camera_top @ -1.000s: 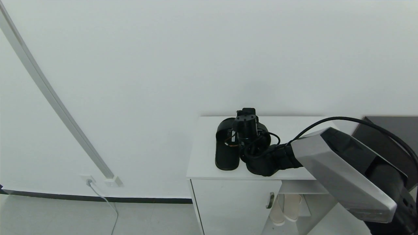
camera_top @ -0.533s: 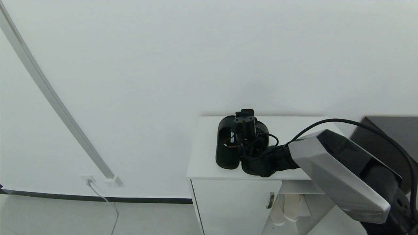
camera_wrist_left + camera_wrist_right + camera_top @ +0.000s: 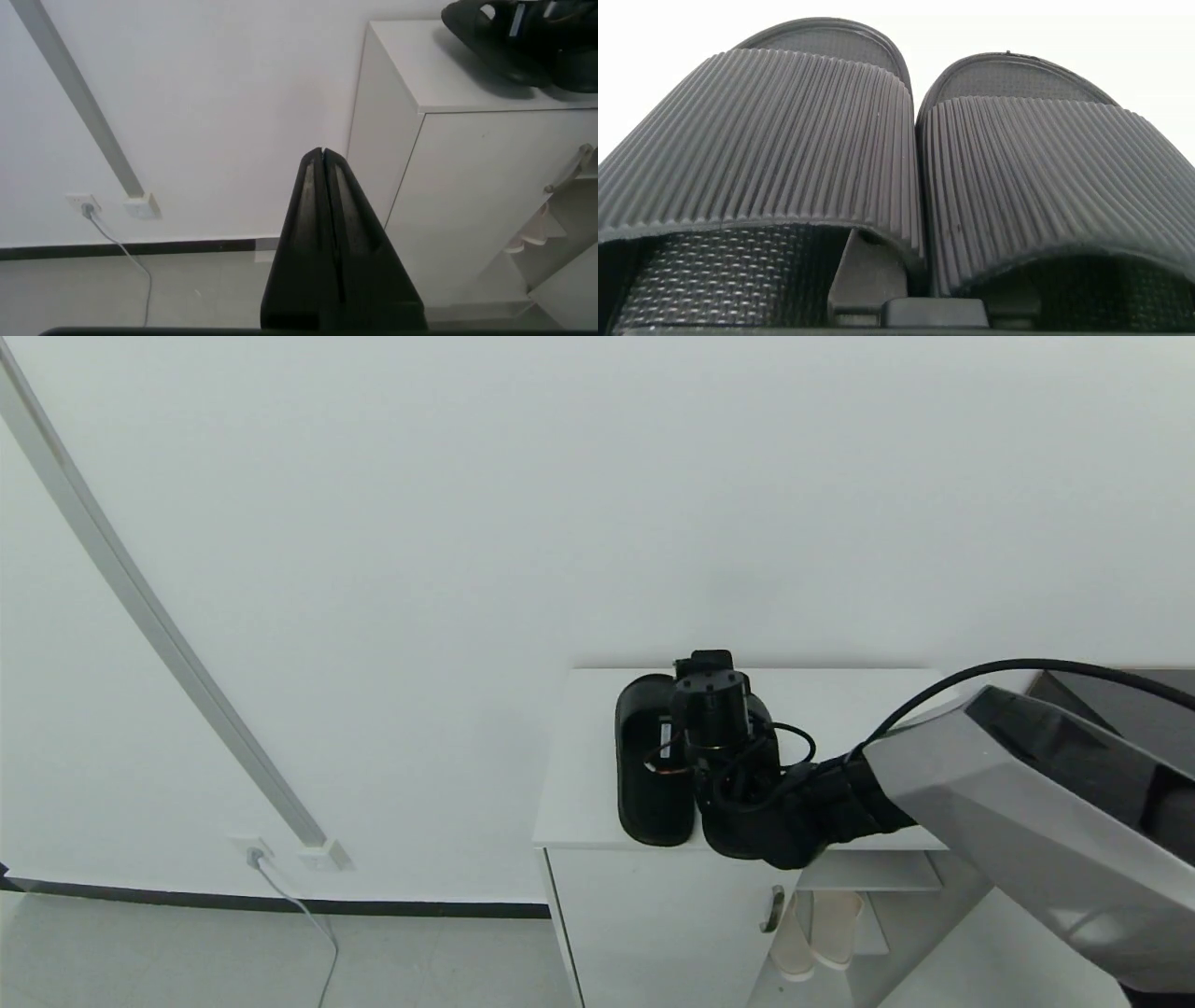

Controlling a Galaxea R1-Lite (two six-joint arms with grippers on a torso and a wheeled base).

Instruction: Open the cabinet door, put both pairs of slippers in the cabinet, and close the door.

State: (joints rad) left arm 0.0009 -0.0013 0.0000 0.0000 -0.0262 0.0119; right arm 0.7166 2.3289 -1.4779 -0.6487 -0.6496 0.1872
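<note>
Now, R gripper point(image 3: 934, 303): pinching black slippers point(image 3: 652, 784) together at inner sides.
L gripper point(image 3: 323, 159): closed, empty.
Shelf point(image 3: 868, 875): carry down level, slow, neither slipping; set beside white pr point(image 3: 822, 933).

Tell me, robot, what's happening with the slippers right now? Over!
Left hand shut, low beside cabinet. Right hand at black slippers on cabinet top. White slippers on shelf beside cabinet door. Nothing in the way.
</note>
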